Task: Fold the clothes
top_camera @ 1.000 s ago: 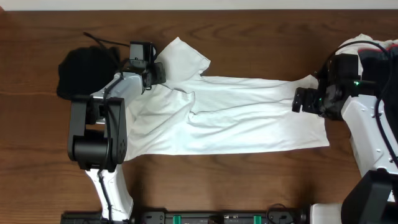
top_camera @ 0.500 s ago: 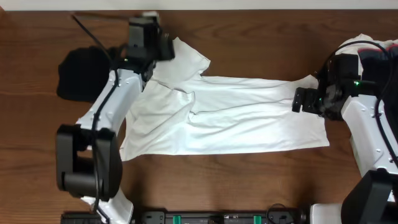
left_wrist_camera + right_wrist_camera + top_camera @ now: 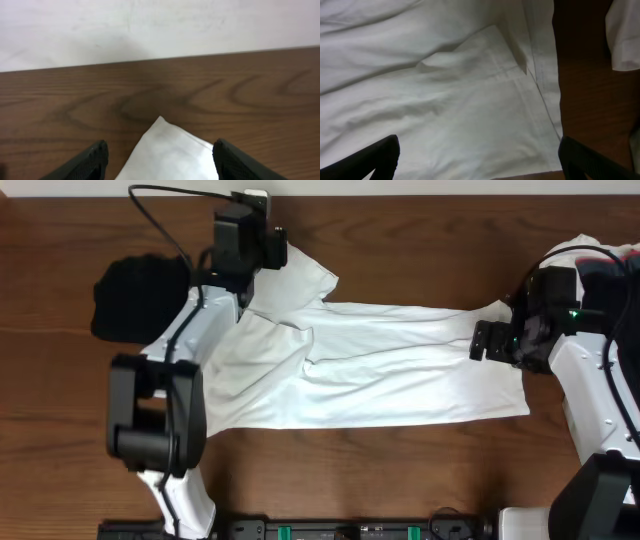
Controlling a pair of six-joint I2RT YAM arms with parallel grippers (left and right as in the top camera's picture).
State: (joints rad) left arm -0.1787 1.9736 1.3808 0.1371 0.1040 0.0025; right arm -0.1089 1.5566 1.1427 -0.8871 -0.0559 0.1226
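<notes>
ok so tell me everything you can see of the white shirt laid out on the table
The white shirt is soft fabric, no print showing, lying flat and sideways across the wooden table, wrinkled, with a loose fold near its middle. One short sleeve points to the far edge; its tip lies on the table well below the open left fingers, not gripped. The stitched hem is at the right end, below the open right gripper, which is not holding it.
</notes>
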